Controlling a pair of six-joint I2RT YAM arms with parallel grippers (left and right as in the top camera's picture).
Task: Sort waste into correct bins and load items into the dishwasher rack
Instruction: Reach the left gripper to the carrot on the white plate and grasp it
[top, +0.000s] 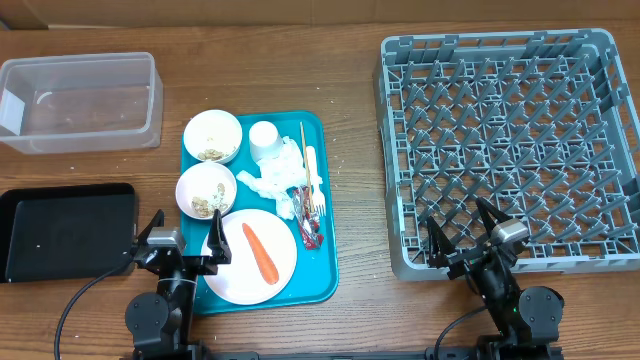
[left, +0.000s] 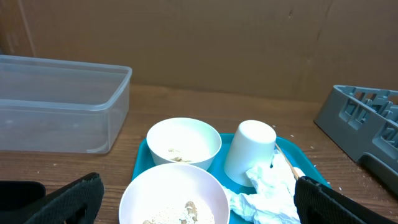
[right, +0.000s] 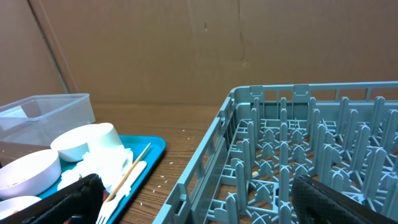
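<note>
On the teal tray (top: 328, 262) are two bowls (top: 212, 135) (top: 205, 188) with beige scraps, a white cup (top: 264, 138), crumpled napkins (top: 275, 180), a red wrapper (top: 308, 228), a white fork (top: 312, 185), a thin stick (top: 304, 150), and a white plate (top: 235, 275) bearing an orange carrot piece (top: 260, 250). My left gripper (top: 185, 232) stands open at the tray's near left corner, its jaws wide before the near bowl (left: 174, 193). At the near edge of the grey dishwasher rack (top: 510, 140), my right gripper (top: 460, 222) is open and holds nothing.
A clear plastic tub (top: 80, 100) stands at the back left. A shallow black tray (top: 65, 232) lies at the front left, beside my left arm. Bare wood separates the teal tray from the rack.
</note>
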